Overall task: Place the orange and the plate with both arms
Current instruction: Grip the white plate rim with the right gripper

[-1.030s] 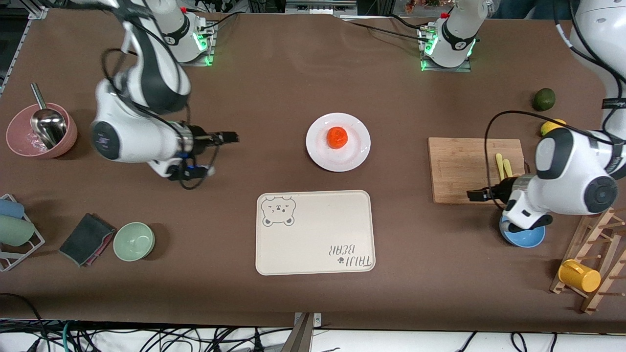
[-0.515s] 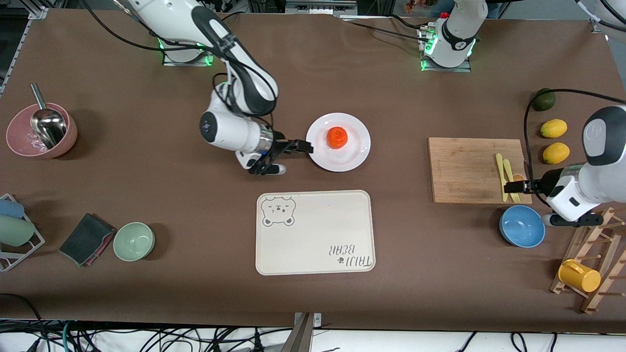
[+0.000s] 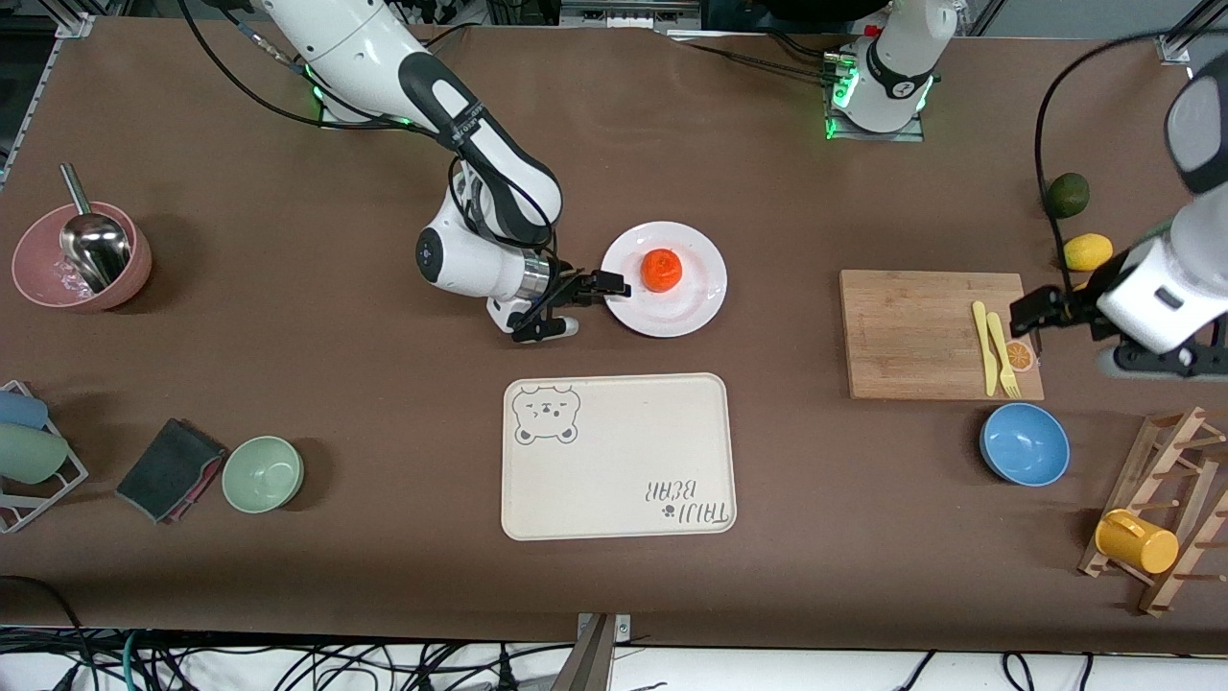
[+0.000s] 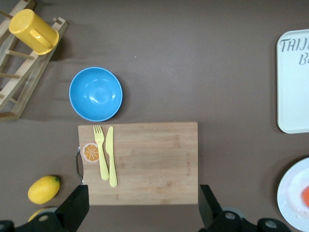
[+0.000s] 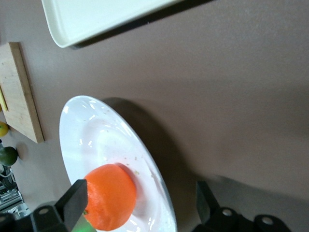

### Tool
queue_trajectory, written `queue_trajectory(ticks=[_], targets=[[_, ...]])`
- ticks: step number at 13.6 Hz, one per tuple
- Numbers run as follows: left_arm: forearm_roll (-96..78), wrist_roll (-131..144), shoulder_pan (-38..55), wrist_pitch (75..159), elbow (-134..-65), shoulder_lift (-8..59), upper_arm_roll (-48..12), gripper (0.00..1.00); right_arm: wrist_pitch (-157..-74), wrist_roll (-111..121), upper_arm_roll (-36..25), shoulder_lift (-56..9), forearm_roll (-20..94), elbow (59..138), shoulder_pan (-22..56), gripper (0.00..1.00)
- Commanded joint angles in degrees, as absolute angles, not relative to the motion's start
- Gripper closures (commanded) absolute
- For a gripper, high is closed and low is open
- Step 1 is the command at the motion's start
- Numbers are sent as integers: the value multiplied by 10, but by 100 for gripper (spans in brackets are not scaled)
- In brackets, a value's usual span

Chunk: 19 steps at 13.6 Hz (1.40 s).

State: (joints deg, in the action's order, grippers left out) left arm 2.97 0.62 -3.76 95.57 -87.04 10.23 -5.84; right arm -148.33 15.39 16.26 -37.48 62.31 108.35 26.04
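Right gripper point(image 3: 608, 284) reaches the plate's rim, jaws wide and empty, straddling the edge; the grasp looks next.
The orange point(image 3: 661, 270) sits on the plate point(image 3: 693, 303) at frame centre; the tray point(image 3: 619, 456) below lies clear. Left gripper point(image 3: 1034, 313), open and empty, hovers over the cutting board's point(image 3: 911, 336) edge at right.

Right wrist view: the plate point(image 5: 91, 140) is the landmark — the orange point(image 5: 110, 196) sits on it, the right gripper point(image 5: 140, 205) straddles its rim with fingers point(image 5: 72, 203) spread, and a cream tray point(image 5: 91, 19) and wooden board point(image 5: 21, 92) lie apart from it.
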Motion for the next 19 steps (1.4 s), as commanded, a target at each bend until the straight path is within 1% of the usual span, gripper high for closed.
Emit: queue_trajectory(ticks=[1,2,4,5,6,7,8,10,12,14,17,19], targets=[[16,-4,-21,936,-901,47,-45,0,-1484,196,177,-388,636,1080,255,12],[14,-5,-20,934,-901,40,-45,0,-1483,213,177,-390,637,1083,255,24],[13,-9,-18,905,-900,33,-45,0,-1469,256,177,-395,637,1084,256,49],[13,-10,-20,894,-897,22,-45,0,-1470,278,177,-400,637,1084,257,63],[13,-9,-21,889,-892,21,-45,0,-1469,292,177,-403,637,1084,257,80],[13,-9,-24,888,-888,21,-47,0,-1469,294,177,-406,637,1084,257,93],[12,-9,-26,883,-879,21,-47,0,-1469,294,177,-406,637,1084,258,100],[13,-11,-27,872,-862,27,-47,0,-1467,294,177,-404,637,1084,258,100],[11,-11,-28,874,-861,41,-51,0,-1460,294,176,-396,637,1083,256,100],[-10,-13,-30,877,-861,42,-47,0,-1414,288,164,-371,637,1080,246,100],[-12,-11,-29,877,-860,42,-48,0,-1297,286,100,-348,636,1059,228,100],[-11,-11,-29,877,-860,42,-48,0,-1254,286,55,-348,635,1028,221,100]])
